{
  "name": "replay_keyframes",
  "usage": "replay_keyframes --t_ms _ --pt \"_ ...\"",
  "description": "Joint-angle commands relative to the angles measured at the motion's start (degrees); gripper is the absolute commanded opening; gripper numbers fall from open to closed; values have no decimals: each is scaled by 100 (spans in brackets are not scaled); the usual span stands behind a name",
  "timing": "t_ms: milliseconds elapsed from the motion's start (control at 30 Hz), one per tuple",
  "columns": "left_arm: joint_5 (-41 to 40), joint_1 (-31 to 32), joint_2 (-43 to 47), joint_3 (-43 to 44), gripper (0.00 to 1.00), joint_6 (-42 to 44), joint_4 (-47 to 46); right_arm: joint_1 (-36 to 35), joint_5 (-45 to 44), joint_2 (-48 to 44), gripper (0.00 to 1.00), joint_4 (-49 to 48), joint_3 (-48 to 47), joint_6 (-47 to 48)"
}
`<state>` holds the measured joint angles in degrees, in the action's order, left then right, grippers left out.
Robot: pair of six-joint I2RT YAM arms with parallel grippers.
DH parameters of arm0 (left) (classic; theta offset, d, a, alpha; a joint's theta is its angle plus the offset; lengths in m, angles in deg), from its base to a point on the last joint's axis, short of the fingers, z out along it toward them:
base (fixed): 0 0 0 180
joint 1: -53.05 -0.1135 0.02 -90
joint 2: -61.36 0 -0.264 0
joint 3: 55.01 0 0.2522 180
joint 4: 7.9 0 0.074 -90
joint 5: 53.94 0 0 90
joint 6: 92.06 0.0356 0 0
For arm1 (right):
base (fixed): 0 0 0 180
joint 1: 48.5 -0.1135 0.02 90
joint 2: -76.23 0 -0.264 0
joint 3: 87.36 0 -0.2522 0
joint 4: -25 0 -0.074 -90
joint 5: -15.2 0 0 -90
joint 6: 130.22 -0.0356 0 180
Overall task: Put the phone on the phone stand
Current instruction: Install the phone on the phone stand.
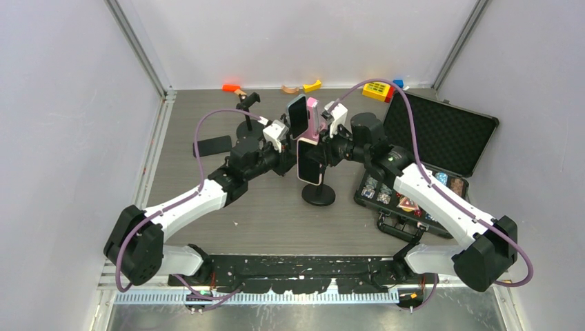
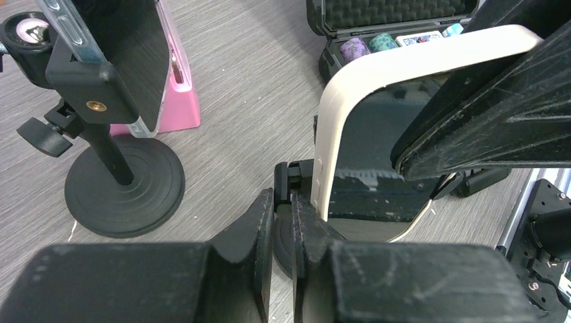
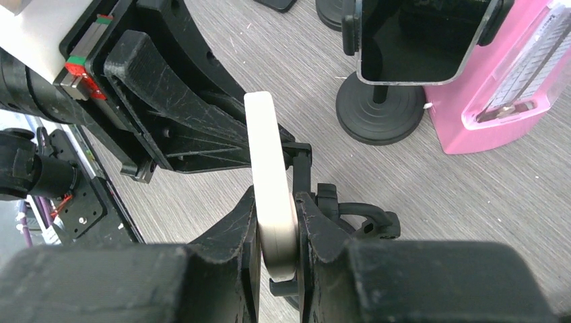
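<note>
The table (image 1: 276, 214) was grey wood-grain board, closed in by plain white walls (image 1: 69, 103) with metal posts (image 1: 138, 45) in the upper corners of the top view.

Along the far edge, at the top of the frame, lay an orange piece (image 1: 231, 88), a yellow piece (image 1: 312, 85) and a yellow block (image 1: 378, 90). An open black case (image 1: 441, 131) took up the right side, its foam-lined lid tilted back and small coloured items in its lower half. At the upper left of centre stood an empty stand (image 1: 248, 103), with a flat black slab (image 1: 212, 145) on the table to its left.

Just above centre, a dark phone (image 1: 297, 116) sat clamped on another stand, and a pink box (image 1: 314, 118) touched its right side. Both crowded the space right behind the two wrists.

The phone (image 1: 310, 164), in a cream case, was at the middle of the top view, upright on its short end over the phone stand (image 1: 319, 196). The right gripper (image 3: 275, 235) was clamped on the phone's front and back faces. In the right wrist view the stand's black clamp lay against the phone's right face.

The left gripper (image 2: 283, 208) had its jaws almost together, tips at that clamp. I could not tell whether they pinched it.
</note>
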<state>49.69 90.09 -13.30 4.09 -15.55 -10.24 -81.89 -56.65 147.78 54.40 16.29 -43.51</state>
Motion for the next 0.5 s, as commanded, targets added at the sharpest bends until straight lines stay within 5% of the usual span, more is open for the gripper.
replay_keyframes --t_ms 0,467 --pt "-532 -84 233 -126 0 195 468 491 -2772 -139 0 410 47 15" --pt "-883 69 190 -61 0 346 502 232 -3895 105 0 935 -156 90"
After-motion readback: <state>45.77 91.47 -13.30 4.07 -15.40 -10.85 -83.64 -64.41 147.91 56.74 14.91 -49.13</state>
